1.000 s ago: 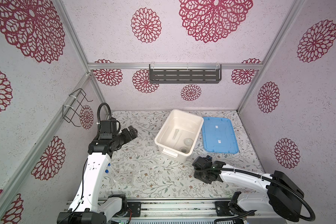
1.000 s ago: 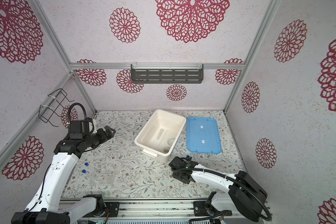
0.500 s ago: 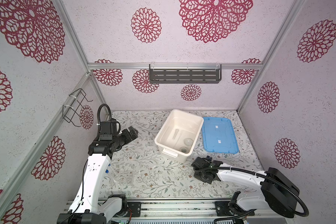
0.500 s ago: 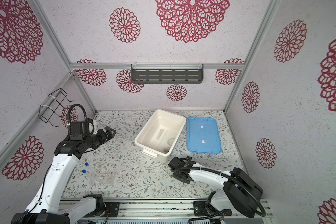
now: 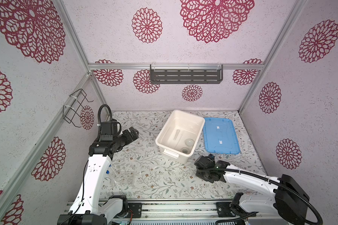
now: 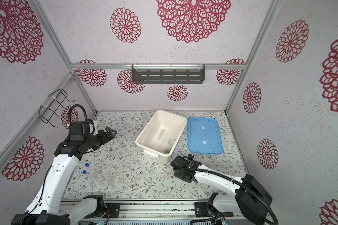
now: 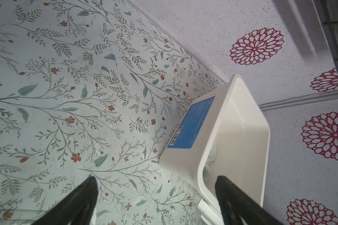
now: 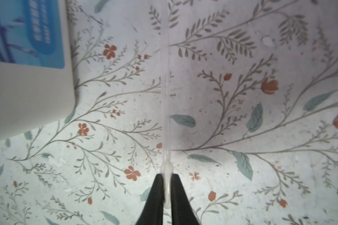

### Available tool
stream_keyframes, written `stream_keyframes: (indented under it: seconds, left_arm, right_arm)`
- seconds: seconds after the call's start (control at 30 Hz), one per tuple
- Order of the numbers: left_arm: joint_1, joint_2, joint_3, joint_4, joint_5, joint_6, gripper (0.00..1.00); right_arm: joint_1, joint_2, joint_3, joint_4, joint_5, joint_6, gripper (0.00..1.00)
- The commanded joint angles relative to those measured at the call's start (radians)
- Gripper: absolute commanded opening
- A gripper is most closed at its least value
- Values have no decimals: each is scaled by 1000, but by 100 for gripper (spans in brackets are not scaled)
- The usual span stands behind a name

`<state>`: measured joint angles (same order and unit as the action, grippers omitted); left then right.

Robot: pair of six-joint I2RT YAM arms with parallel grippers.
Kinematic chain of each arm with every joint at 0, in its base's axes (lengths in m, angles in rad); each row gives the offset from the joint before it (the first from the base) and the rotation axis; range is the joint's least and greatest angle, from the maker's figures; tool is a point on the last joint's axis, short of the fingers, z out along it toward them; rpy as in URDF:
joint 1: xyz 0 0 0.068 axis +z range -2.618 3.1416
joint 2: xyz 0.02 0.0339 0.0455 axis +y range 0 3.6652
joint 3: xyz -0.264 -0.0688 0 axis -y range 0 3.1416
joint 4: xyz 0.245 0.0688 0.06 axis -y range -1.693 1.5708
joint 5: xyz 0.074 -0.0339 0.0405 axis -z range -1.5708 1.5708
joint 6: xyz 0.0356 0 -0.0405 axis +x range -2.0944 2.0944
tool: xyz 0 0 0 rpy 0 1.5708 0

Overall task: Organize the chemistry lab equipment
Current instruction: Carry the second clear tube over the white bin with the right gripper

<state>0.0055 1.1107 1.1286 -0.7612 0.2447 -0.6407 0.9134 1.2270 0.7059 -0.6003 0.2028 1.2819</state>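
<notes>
My right gripper (image 8: 166, 179) is shut on the bulb end of a thin clear pipette (image 8: 165, 97) whose stem runs out over the flowered mat. In both top views this gripper (image 5: 197, 172) (image 6: 174, 171) is low, in front of the white tub's near corner. Two small white bowls (image 5: 189, 142) (image 5: 184, 150) and a white pestle (image 5: 177, 134) lie inside the tub. Two clear tubes with blue caps (image 6: 87, 165) (image 6: 84, 172) lie at the front left, reaching into a clear rack (image 6: 103, 176). My left gripper (image 5: 134, 133) (image 7: 156, 178) hovers open and empty left of the tub.
The big white tub (image 5: 183, 113) stands at the middle back, with a blue label on its side (image 7: 191, 124). A flat blue lid (image 5: 220, 136) lies to its right. A dark shelf (image 5: 185, 77) hangs on the back wall and a wire holder (image 5: 76, 109) on the left wall.
My right gripper's jaws have closed on the pipette and it has risen slightly. The left arm has barely moved.
</notes>
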Motion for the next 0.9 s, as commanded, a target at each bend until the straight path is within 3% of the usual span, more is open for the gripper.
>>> stream_keyframes:
  seconds: [0.0,0.23,0.53,0.7,0.8,0.87]
  left_arm:
    - [8,-5,12,12,1,-10,98]
    - [8,-10,25,-3,8,-1,98]
    - [8,-56,-11,-9,17,-13,98]
    - [8,-95,-36,-25,7,-2,98]
    - [8,-115,-36,-54,-15,13,98]
    - [10,-134,-41,-64,-23,12,98]
  right_arm:
    - [5,-29,115,-121,92,-32,13]
    - [4,-3,454,-259,196,-164,13]
    - [-15,248,824,-251,239,-341,13]
    - [-82,345,846,-136,144,-299,13]
    - [-101,423,860,-109,217,-317,12]
    - [-119,482,874,-94,199,-315,11]
